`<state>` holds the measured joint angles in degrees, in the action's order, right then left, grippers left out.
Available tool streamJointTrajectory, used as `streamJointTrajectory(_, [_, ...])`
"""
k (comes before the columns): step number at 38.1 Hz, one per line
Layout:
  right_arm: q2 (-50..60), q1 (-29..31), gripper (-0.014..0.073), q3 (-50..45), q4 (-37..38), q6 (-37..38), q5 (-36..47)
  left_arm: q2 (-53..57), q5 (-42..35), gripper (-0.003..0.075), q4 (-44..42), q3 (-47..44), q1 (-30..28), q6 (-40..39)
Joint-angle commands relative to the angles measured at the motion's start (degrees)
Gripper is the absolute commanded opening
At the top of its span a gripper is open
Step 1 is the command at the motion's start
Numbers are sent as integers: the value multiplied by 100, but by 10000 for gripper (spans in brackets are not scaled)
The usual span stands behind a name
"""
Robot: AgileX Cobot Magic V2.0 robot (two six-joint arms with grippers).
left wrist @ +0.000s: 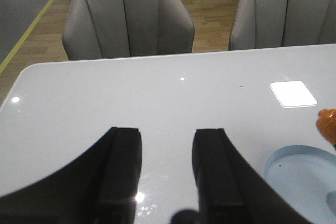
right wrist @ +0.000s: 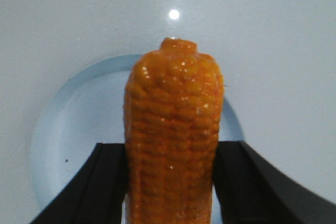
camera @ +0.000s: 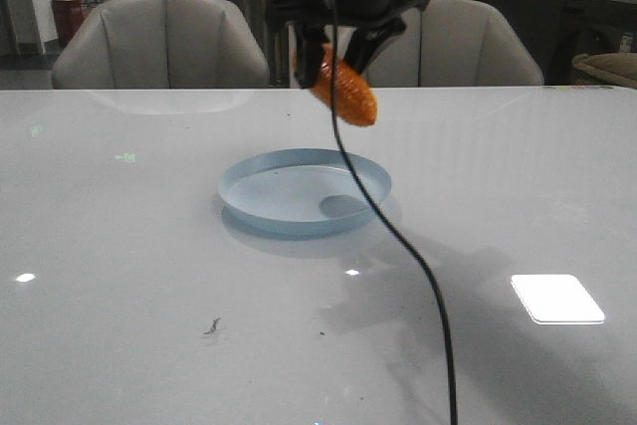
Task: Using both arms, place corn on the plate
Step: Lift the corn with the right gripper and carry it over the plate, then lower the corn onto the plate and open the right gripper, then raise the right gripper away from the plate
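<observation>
In the front view the right gripper hangs at the top centre of the frame, reaching down from a dark wrist whose upper part is cut off by the frame edge. Its jaws are clamped on the corn, which tilts down toward the right with its lower end pointing at the table. A thin black cable trails from the wrist down to the bottom edge. The plate lies on the white table at mid-frame, below the cob and apart from it; a dark shadow sits on the plate's right part.

The right wrist view shows the cob upright at centre, black fingers pressed against both its sides, the plate behind it.

In the left wrist view the left gripper fills the lower frame, jaws spread with bare table between them. The plate's rim shows at lower right, and an orange bit at the right edge is probably the corn's tip. Two grey chairs stand beyond the table
</observation>
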<state>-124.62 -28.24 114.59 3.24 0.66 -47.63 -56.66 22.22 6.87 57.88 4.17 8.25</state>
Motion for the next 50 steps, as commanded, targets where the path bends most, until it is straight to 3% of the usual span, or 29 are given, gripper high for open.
streamJointTrajectory(1, [172, -129, 204, 207, 26, -66, 400, 102, -506, 314, 86, 156, -18, -16])
streamJointTrajectory(21, [-468, -190, 213, 207, 26, -66, 727, 102, -419, 314, 86, 156, -18, -16])
streamJointTrajectory(25, [-468, -190, 302, 207, 26, -66, 745, 102, -419, 314, 86, 156, -18, -16])
streamJointTrajectory(31, [-468, -190, 545, 207, 26, -66, 757, 102, -419, 314, 86, 156, -18, -16])
streamJointTrajectory(34, [-448, -190, 600, 207, 26, -66, 757, 102, -419, 314, 86, 156, -18, -16])
streamJointTrajectory(50, [588, -29, 603, 212, 129, -66, 372, 102, -419, 314, 86, 156, -18, -16])
